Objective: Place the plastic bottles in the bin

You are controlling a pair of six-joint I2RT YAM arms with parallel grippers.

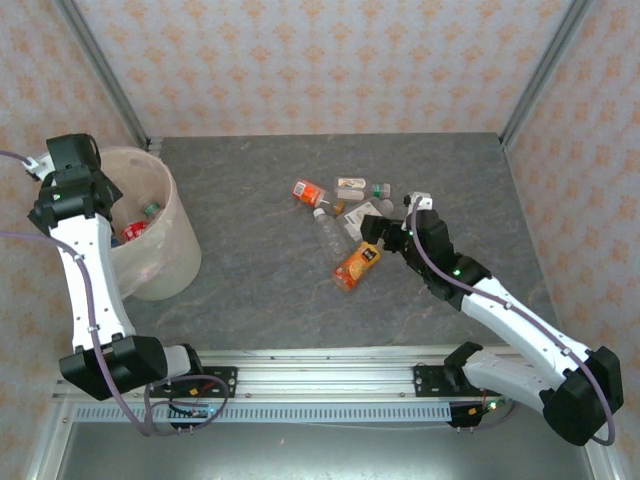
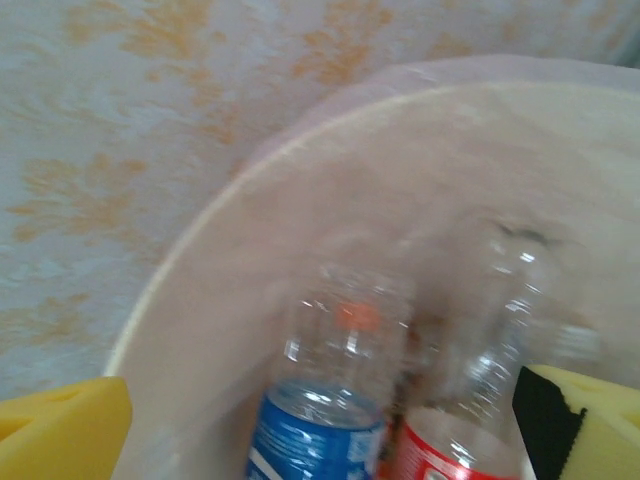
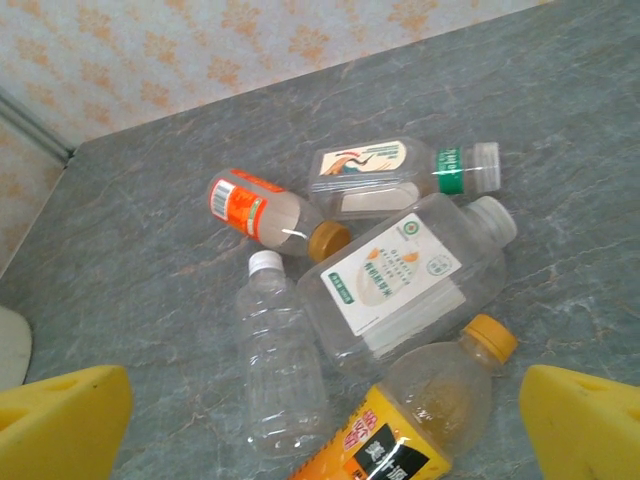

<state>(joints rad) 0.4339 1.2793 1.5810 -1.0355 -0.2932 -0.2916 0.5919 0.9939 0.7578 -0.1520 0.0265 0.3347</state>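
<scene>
— Along the left edge of the table (image 1: pixel 260 310), what stands?

— The bin (image 1: pixel 170 255), upright, its mouth open to the top camera. A red label and a green cap show inside it.

— And the left gripper (image 2: pixel 322 428)?

— It hangs over the bin's mouth. From its wrist camera, the yellow pads (image 2: pixel 60 430) sit at the two lower corners, spread wide, with nothing pinched between them. Below them, inside the bin, are a blue-labelled bottle (image 2: pixel 318 435) and a red-labelled bottle (image 2: pixel 440 455), side by side. That view is blurred, so I cannot tell whether they touch.

— Where are the other plastic bottles (image 1: pixel 330 235)?

— Right of the table's middle, five of them in a loose cluster, all lying on their sides. Farthest back is a green-banded bottle (image 3: pixel 390 170) with a white cap. Left of it lies a red-labelled one with a gold cap (image 3: pixel 265 210). A flat square bottle (image 3: pixel 400 280) with a white label fills the centre, just beside the green-banded one. A bare clear bottle (image 3: pixel 278 370) with a white cap lies along its left side. Nearest the arms is an orange-capped bottle (image 3: pixel 415 415) with a yellow label, its cap close to the square bottle.

— What about the right gripper (image 3: pixel 322 425)?

— It is at the near end of that cluster, fingers spread wide. The orange-capped bottle lies on the table well below the pads, clasped by neither.
</scene>
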